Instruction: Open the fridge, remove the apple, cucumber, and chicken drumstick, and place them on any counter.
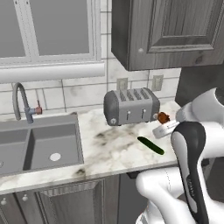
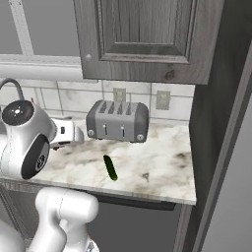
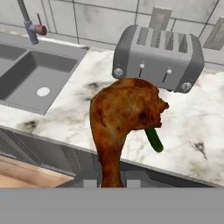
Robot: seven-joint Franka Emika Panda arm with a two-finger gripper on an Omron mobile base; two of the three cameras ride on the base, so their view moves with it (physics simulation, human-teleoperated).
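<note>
My gripper (image 3: 111,181) is shut on the thin end of the brown-orange chicken drumstick (image 3: 124,118), which I hold above the white marble counter (image 3: 192,131), out past its front edge. From the left base view the drumstick (image 1: 163,117) hangs in the gripper (image 1: 163,121) just right of the toaster. The dark green cucumber (image 1: 151,145) lies flat on the counter (image 1: 109,148) in front of the toaster; it also shows as the cucumber (image 2: 110,168) and the cucumber (image 3: 154,139), partly behind the drumstick. The apple is out of view. The fridge's light-grey face (image 2: 236,197) fills the far right.
A grey four-slot toaster (image 1: 131,106) stands at the back of the counter against the tiled wall. The steel sink (image 1: 39,144) with its faucet (image 1: 19,100) lies to the left. A dark wood wall cabinet (image 1: 166,30) hangs overhead.
</note>
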